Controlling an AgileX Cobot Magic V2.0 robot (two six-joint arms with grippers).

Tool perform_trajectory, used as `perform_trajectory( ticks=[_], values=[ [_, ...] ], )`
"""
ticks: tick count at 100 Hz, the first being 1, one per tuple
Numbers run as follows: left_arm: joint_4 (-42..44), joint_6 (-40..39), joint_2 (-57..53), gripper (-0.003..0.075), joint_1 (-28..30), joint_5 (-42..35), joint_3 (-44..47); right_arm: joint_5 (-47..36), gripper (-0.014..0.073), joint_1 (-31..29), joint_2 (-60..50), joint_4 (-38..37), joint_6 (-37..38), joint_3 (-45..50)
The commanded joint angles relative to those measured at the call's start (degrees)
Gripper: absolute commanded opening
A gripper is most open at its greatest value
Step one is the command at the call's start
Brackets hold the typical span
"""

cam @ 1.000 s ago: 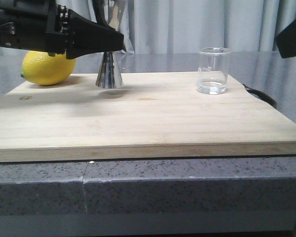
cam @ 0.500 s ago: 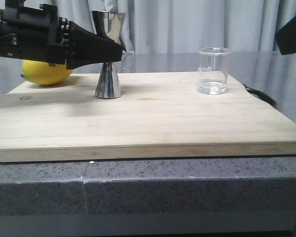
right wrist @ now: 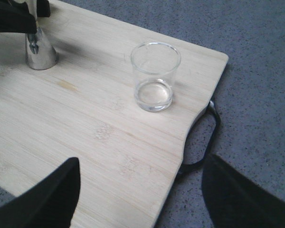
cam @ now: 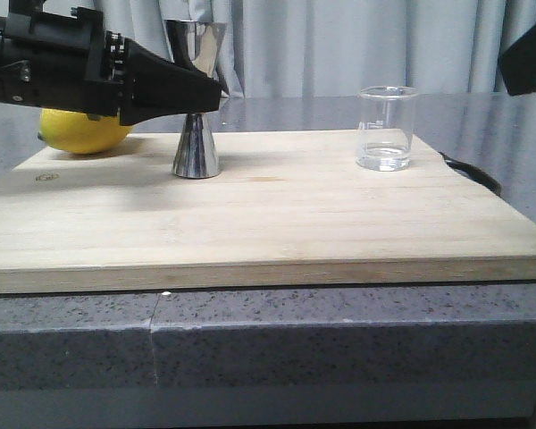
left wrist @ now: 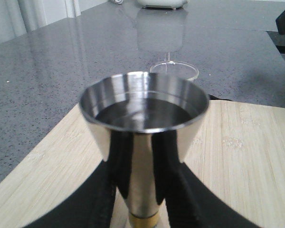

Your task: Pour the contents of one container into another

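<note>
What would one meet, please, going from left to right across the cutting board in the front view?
Lemon → steel jigger, with the left gripper at its waist → glass beaker, all on the cutting board.

No legible text, label, brand, number or sign appears in any view. The glass beaker [cam: 387, 128] carries faint pale markings on its wall, too small to read. The bamboo cutting board [cam: 268, 223] shows a small dark stamp at its 9 o'clock far corner [cam: 46, 177], too blurred to decipher.
</note>
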Motion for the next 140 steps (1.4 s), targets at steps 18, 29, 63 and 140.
perform_trajectory(
  ticks=[18, 29, 63, 140],
  values=[
    [-3.27, -0.54, -2.47, 0.0306, 0.19, 5.73, -1.43, -4.36, 0.0482, -0.36, -0.48, -0.32, -0.72, -1.32],
    [-3.27, -0.54, -2.47, 0.0395, 0.19, 5.73, -1.43, -4.36, 0.0482, -0.36, -0.48, -0.32, -0.72, -1.32],
    [6.16, -10.77, -9.83, 0.051, 0.08, -6.58, -1.54, -4.36, 0.0482, -0.36, -0.48, -0.32, -0.72, -1.32],
    [79.32, -89.6, -49.25, 0.051, 0.08, -19.1, -1.65, 20.7, 0.0479, -6.84, -0.48, -3.02, 4.8, -9.39]
  ],
)
